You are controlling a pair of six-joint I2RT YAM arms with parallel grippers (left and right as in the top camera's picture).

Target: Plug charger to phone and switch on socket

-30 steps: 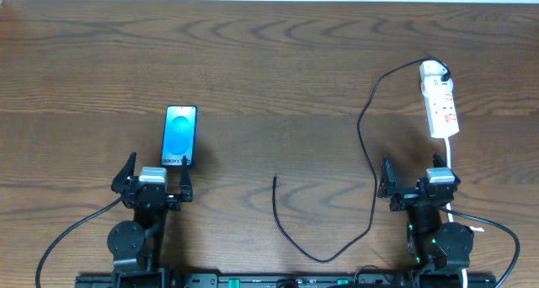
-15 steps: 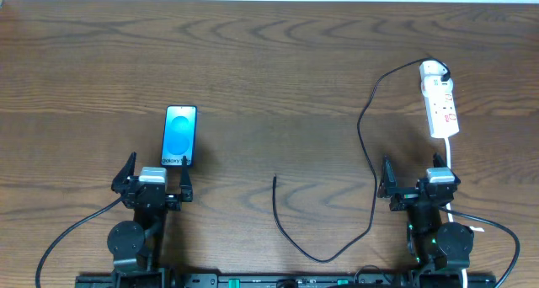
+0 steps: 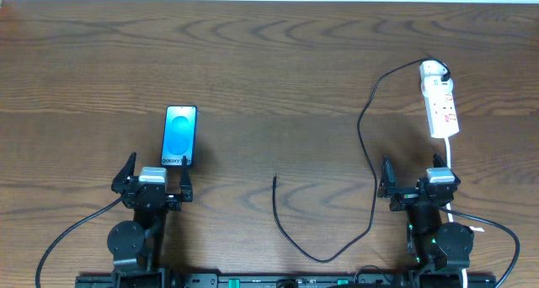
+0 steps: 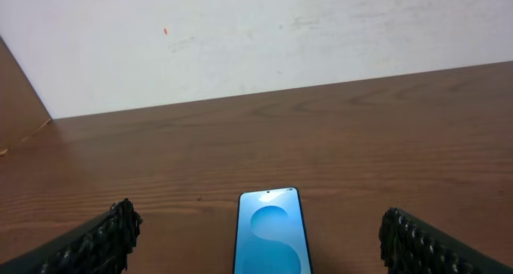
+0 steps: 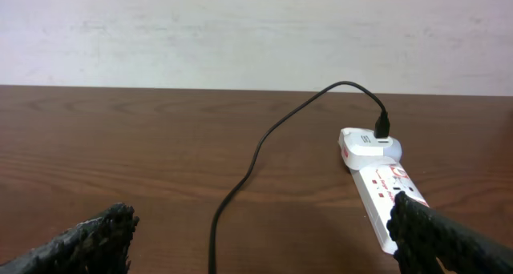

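Nothing has moved over the last second: the left tool (image 3: 157,178) and right tool (image 3: 413,185) stay spread wide and empty near the bench's (image 3: 278,61) 6 o'clock edge. The phone (image 3: 179,136) lies just at 12 o'clock of the left tool. The charger's (image 3: 274,189) free end rests mid-bench and the socket (image 3: 440,103) sits toward 2 o'clock, so the task looks unstarted.

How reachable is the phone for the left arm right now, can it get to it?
Probably yes. The phone lies flat just ahead of the left gripper, whose jaws stand open. In the wrist view it sits between the fingers, with nothing lying in between.
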